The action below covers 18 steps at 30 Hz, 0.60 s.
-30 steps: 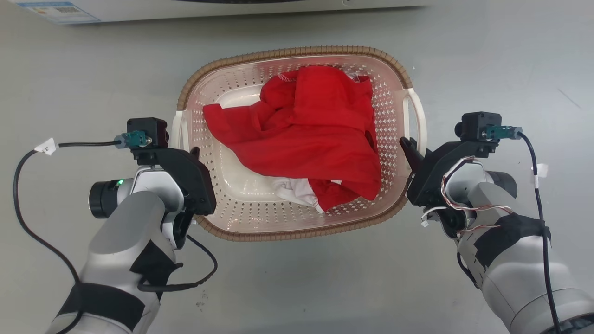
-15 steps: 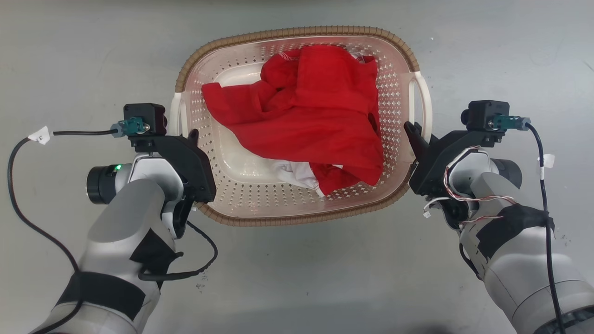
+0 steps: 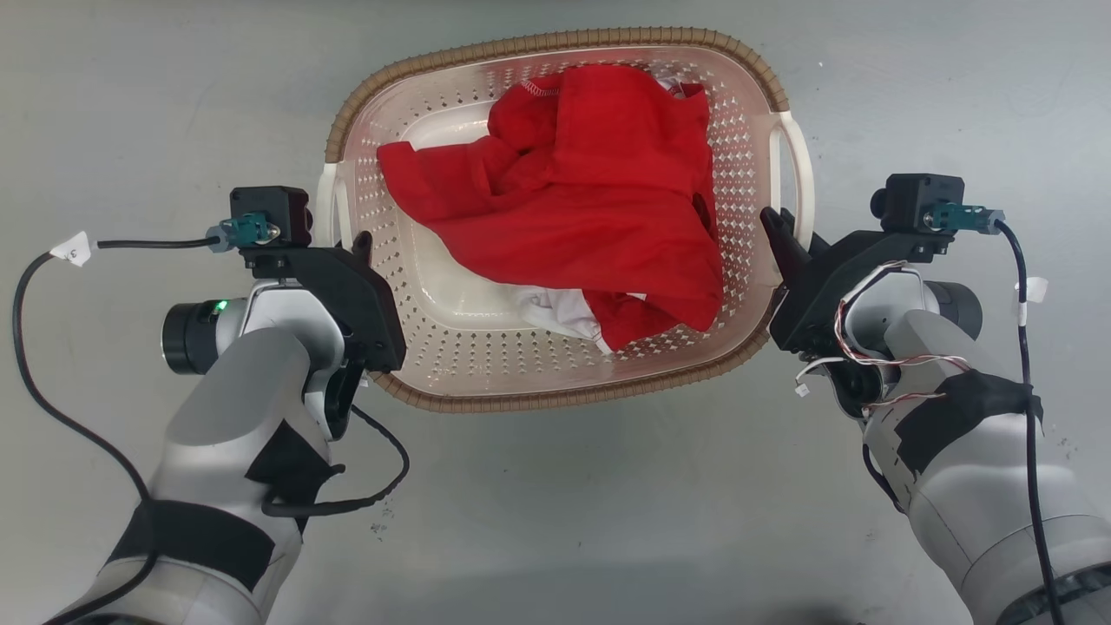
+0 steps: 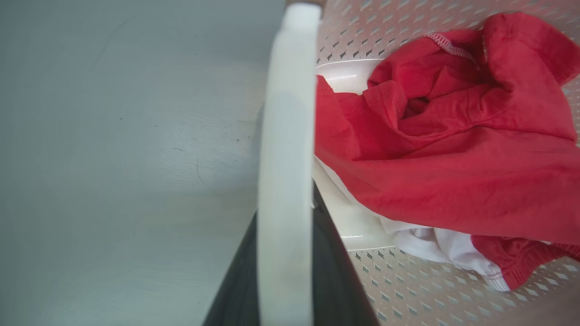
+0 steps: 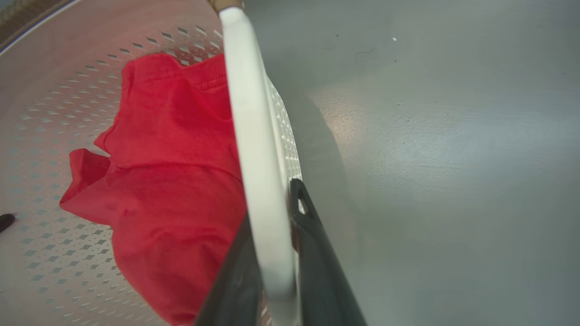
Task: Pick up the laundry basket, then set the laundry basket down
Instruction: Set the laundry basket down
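Note:
The laundry basket [image 3: 555, 42], pale perforated plastic with a brown woven-look rim, lies between my two arms in the head view. It holds a red garment [image 3: 573, 217] over a white one [image 3: 555, 312]. My left gripper [image 3: 356, 256] is shut on the basket's white left handle [image 3: 328, 204]. My right gripper [image 3: 777, 230] is shut on the white right handle [image 3: 803, 174]. In the left wrist view the handle [image 4: 285, 136] runs between my dark fingers [image 4: 337, 280]. The right wrist view shows the same grip, the handle [image 5: 251, 127] clamped between the fingers [image 5: 312, 253]. Whether the basket touches the floor I cannot tell.
Smooth grey floor [image 3: 555, 521] surrounds the basket on all sides. Black cables loop out from both wrists, one at the left [image 3: 26, 365] and one at the right [image 3: 1028, 365]. A soft shadow lies under the basket's near edge.
The camera has shifted: the white appliance edge at the top has left the picture. Basket and both grippers now sit higher in the picture, together. Both grips on the handles are unchanged.

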### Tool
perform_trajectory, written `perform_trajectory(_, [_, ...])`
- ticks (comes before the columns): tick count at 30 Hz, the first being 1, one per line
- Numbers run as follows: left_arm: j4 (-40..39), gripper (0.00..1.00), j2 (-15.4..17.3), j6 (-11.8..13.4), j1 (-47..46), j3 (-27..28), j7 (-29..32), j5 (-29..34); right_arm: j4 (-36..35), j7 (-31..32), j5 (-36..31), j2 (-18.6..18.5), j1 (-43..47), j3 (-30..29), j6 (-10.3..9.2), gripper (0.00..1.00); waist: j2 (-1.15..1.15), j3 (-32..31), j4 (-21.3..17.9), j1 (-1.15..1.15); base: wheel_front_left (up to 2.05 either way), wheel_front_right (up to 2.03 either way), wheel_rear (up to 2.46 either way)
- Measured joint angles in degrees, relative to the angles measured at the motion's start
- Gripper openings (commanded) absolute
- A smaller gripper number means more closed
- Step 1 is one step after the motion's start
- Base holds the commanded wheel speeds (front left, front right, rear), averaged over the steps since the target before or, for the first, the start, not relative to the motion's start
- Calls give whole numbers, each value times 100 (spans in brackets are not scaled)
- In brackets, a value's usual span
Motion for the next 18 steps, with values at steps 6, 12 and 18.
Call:
perform_trajectory(6, [51, 0, -15, -51, -36, -18, -36, 1, 27, -51, 0, -5, -41, 12, 7, 13, 0, 22, 20, 0, 0, 0, 0])
perform_trajectory(12, [155, 100, 25, -56, -41, -36, -65, 36, 112, -51, 11, -82, -80, -24, 5, 100, 1, 24, 44, 2, 0, 0, 0])
perform_trajectory(18, [211, 100, 49, -58, -41, -35, -120, 36, 155, -49, 56, -105, -81, -42, 4, 100, 1, 7, 60, 2, 0, 0, 0])
